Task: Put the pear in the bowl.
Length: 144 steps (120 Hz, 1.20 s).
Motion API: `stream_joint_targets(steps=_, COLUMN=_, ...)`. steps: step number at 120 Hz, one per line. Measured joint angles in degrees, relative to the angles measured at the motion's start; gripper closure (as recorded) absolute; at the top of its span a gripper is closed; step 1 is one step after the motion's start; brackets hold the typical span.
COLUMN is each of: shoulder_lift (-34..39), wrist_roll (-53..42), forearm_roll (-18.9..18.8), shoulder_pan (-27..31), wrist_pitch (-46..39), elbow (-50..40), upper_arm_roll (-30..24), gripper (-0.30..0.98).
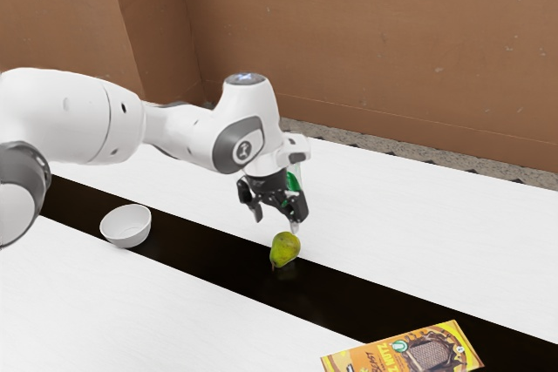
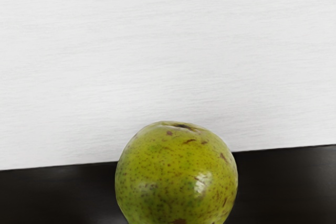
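just below the hand, and a little out from it on the exterior view's near side, is the pear [image 1: 284,250], very near the fingertips but, as far as i can judge, free of them. the black gripper [image 1: 276,221] stands wide, its two fingers parted with nothing between them. in the wrist view the fruit's rounded, fat end bulges up close under the hand, while in the exterior view its narrow end points away from the hand, toward that view's near side and slightly to its left. so the long axis seems to run outward from beneath the hand, and the fingers, spread roughly across the exterior view, look set to close across the fruit's girth rather than along its length. the step now, i'd say, is lining up for the grasp: the hand likely needs a small shift toward the pear, then a drop, so that both fingers straddle the thick part. the finger on the exterior view's right seems closest to it and could land on top and roll it; the tapered end might slip out if pinched. the white bowl [image 1: 125,234] lies well apart from the hand, back toward the exterior view's left, under the reach of the arm [image 1: 187,132], so the carry after the grasp would run that way
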<state>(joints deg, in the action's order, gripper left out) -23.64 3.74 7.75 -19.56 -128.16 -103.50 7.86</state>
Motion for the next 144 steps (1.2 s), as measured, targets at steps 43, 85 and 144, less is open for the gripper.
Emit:
stream_joint_targets(steps=43, shoulder_lift=-2.26, wrist_roll=-2.47, forearm_roll=0.09, shoulder_pan=-0.59, wrist_pitch=-4.02, elbow=-0.89, upper_arm_roll=-0.04, gripper=0.02)
stream_joint_targets(steps=85, shoulder_lift=-5.72, wrist_roll=-5.19, forearm_roll=0.29, shoulder_pan=-0.49, wrist_pitch=-4.75, elbow=0.76, upper_arm_roll=-0.17, gripper=0.02)
stream_joint_targets(steps=144, shoulder_lift=-8.84, wrist_roll=-7.15, forearm_roll=1.87, shoulder_pan=-0.41, wrist_pitch=-5.13, elbow=2.32, upper_arm_roll=-0.30, gripper=0.02)
